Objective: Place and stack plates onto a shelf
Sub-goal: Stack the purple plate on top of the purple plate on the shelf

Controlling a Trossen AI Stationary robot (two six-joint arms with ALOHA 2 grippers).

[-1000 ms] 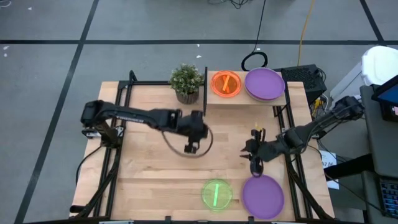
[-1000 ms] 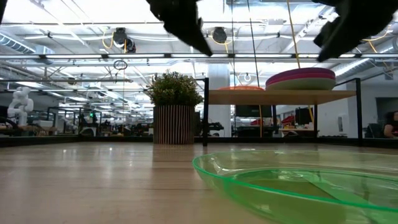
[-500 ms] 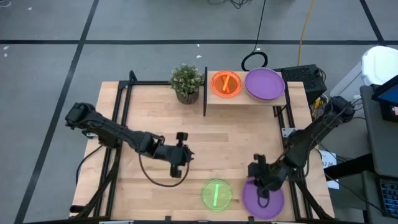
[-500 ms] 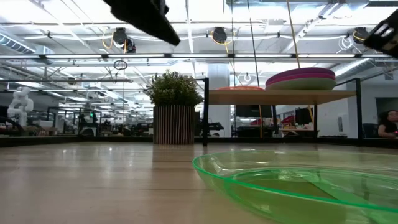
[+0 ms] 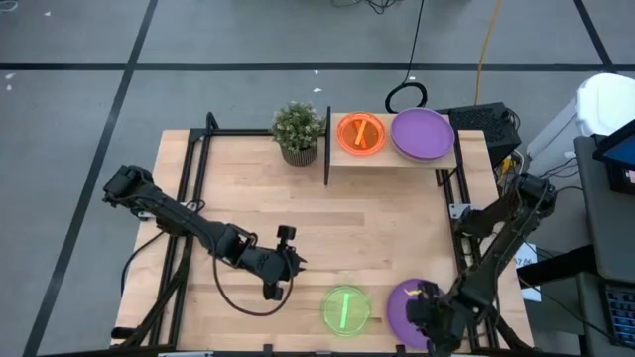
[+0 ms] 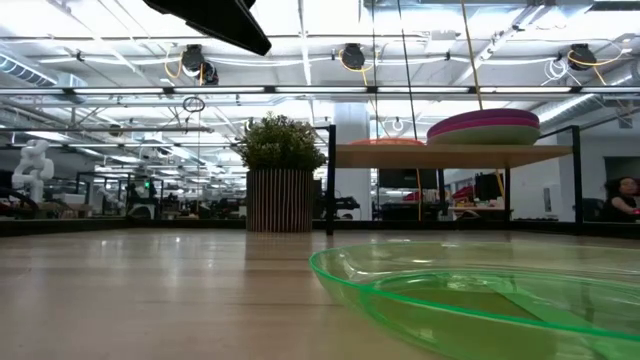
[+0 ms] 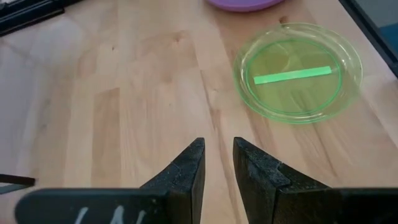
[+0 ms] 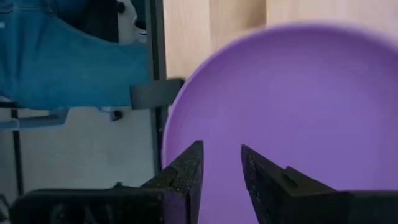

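On the left we had the left gripper (image 5: 281, 266) well above the near-middle of the desk (image 5: 377, 213), its fingers (image 7: 186, 168) close together with only a thin gap and holding nothing. Just to its right lay the lime green plate (image 5: 345, 308), flat near the desk's near edge. Further right, the right gripper (image 5: 429, 309) sat over the near side of the purple plate (image 5: 407, 299), which lay flat at the near right corner beside the green one. Its fingers (image 8: 186, 171) stood slightly apart above that plate's surface, not yet clamped on anything.

At the far side, the shelf (image 5: 392, 159) already carried an orange plate (image 5: 361, 133) and, to its right, a stack of larger plates with a purple one (image 5: 423, 133) on top. A potted plant (image 5: 298, 130) stood just left of the shelf.

We judged the step in hand to be picking up the purple plate on the desk. To do it well, we would have brought one finger under the rim and one over it, closed firmly, then lifted level so the plate cleared the green one and the shelf's edge.
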